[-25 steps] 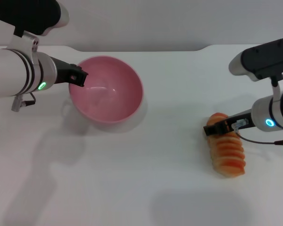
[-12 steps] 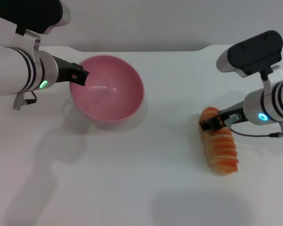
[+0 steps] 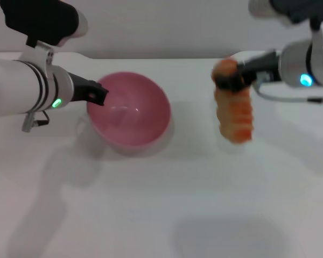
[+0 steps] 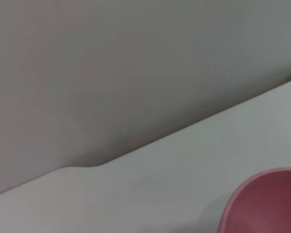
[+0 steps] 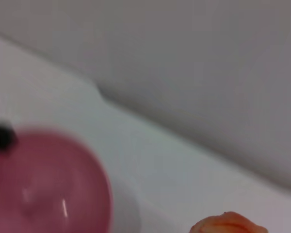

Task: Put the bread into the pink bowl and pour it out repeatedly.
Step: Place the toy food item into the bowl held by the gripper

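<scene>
While one bowl sits on the white bench, the left hand is at its left rim, its fingers clamped on the rim. The right hand has closed on the top end of the single bread, which hangs lengthwise in the air to the right of the bowl, apart from it. There is one bread, one bowl and two hands in all.
</scene>
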Available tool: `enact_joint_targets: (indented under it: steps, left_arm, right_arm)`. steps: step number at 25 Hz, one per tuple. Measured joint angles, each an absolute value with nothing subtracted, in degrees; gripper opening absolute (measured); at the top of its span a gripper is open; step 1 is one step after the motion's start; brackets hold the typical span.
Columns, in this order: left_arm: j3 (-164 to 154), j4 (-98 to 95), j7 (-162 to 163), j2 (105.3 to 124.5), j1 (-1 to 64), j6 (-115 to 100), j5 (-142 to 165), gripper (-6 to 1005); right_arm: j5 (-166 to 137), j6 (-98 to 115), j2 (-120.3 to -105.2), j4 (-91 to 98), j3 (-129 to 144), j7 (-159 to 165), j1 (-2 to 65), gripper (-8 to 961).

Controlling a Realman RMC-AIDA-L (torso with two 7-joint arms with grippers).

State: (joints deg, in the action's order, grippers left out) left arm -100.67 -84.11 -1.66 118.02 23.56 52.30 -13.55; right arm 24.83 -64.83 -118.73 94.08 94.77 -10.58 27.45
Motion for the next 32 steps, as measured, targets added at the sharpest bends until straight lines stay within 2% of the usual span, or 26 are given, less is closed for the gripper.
enact_joint_targets:
  steps: [3, 12, 30, 32]
  left_arm:
    - [-102.1, -84.1, -1.7, 118.15, 23.7, 52.3, -14.8, 47]
    - [-106.6, -84.5, -1.7, 118.29, 25.4, 51.2, -18.3, 47]
    - [-106.9, -85.6, -1.7, 118.21, 25.7, 49.8, -20.1, 47]
    - [-106.9, -85.8, -1.7, 118.21, 25.8, 49.8, -20.1, 47]
  right_arm:
    - [24.0, -64.3, -118.73, 97.8, 94.6, -10.6, 27.7, 454]
    - [23.6, -59.4, -118.9, 100.9, 97.6, -10.6, 29.0, 415]
    - [24.6, -53.7, -119.27, 97.9, 103.5, -10.2, 25.4, 269]
    - [24.6, -53.3, -119.27, 97.8, 104.0, -10.2, 25.4, 345]
